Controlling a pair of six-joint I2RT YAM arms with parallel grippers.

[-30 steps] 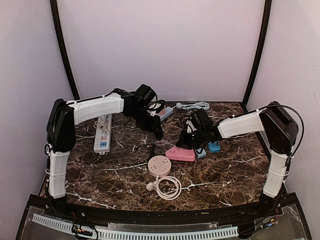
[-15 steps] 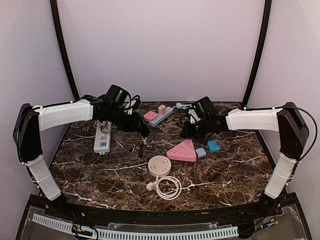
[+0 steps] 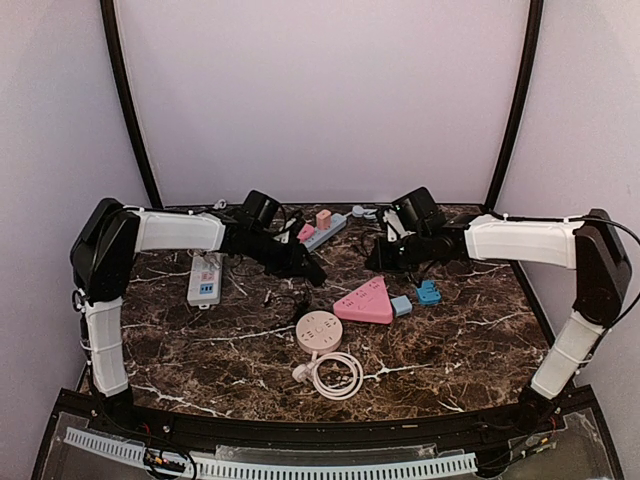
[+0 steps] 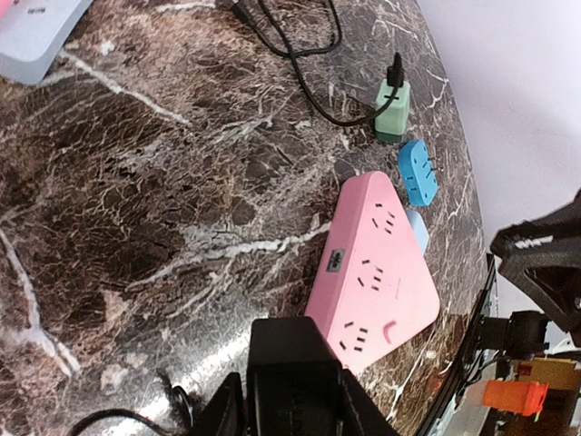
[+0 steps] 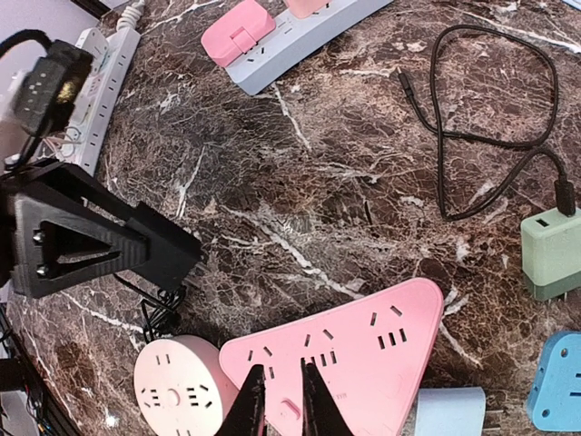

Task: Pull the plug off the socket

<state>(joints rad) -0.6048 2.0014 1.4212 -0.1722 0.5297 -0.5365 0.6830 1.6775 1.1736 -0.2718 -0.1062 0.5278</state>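
Note:
The pink triangular socket point(image 3: 365, 301) lies flat mid-table with no plug in it; it also shows in the left wrist view point(image 4: 377, 272) and the right wrist view point(image 5: 354, 363). My left gripper point(image 3: 305, 268) holds a black plug point(image 4: 290, 372) above the marble, just left of the socket. The plug's black cable hangs below it. My right gripper point(image 3: 378, 262) hovers behind the socket, raised. Its fingers point(image 5: 279, 386) are nearly together and hold nothing.
A round pink socket point(image 3: 318, 330) and a coiled white cable point(image 3: 338, 373) lie in front. A white power strip point(image 3: 205, 277) lies at the left, a grey strip with pink plugs point(image 3: 322, 228) at the back. A green charger point(image 5: 552, 252) and blue adapters point(image 3: 428, 292) lie at the right.
My right gripper has lifted off the pink socket and moved back. My left gripper swung left with the black plug, then came back towards the socket. The socket now lies uncovered.

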